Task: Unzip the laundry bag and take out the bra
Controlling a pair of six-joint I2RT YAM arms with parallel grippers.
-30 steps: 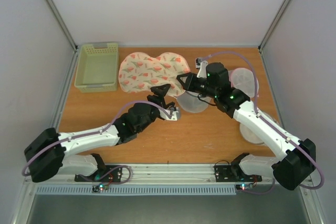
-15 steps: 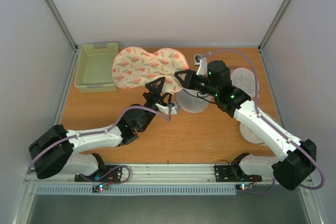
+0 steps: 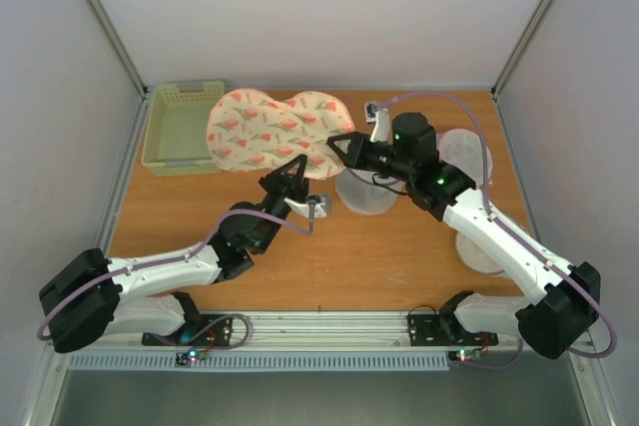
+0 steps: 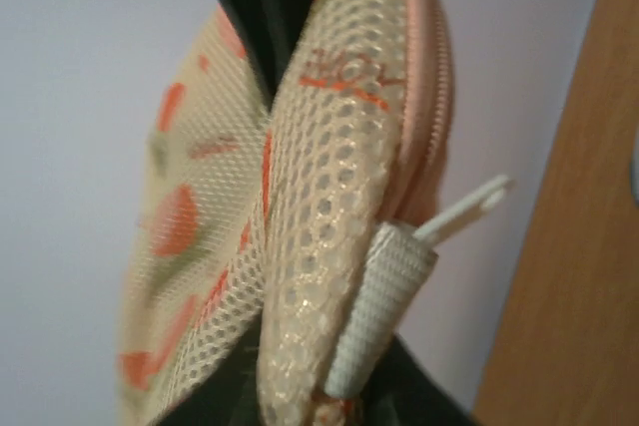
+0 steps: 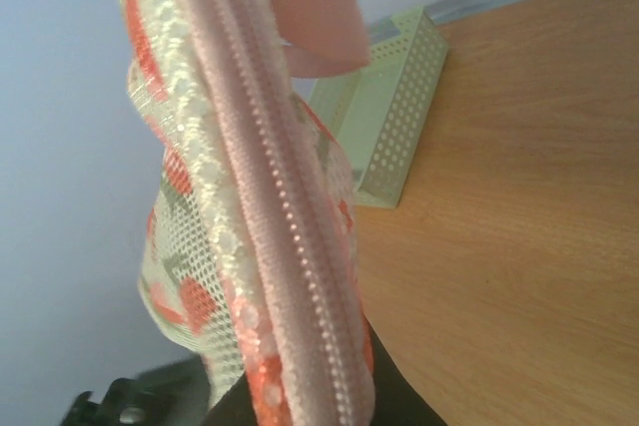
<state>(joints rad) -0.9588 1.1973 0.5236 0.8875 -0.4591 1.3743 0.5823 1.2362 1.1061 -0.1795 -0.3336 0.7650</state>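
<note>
While left fingers [image 3: 295, 167] and right fingers [image 3: 342, 144] pinch it, the laundry bag [image 3: 268, 127] looks zipped.

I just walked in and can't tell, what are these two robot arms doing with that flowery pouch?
Both arms hold the laundry bag raised off the table between them: the left gripper pinches its lower edge, the right gripper its right end. In the right wrist view the pink zipper looks closed, so unzipping has not begun, and no bra is in sight. A green basket sits at the back left.
</note>
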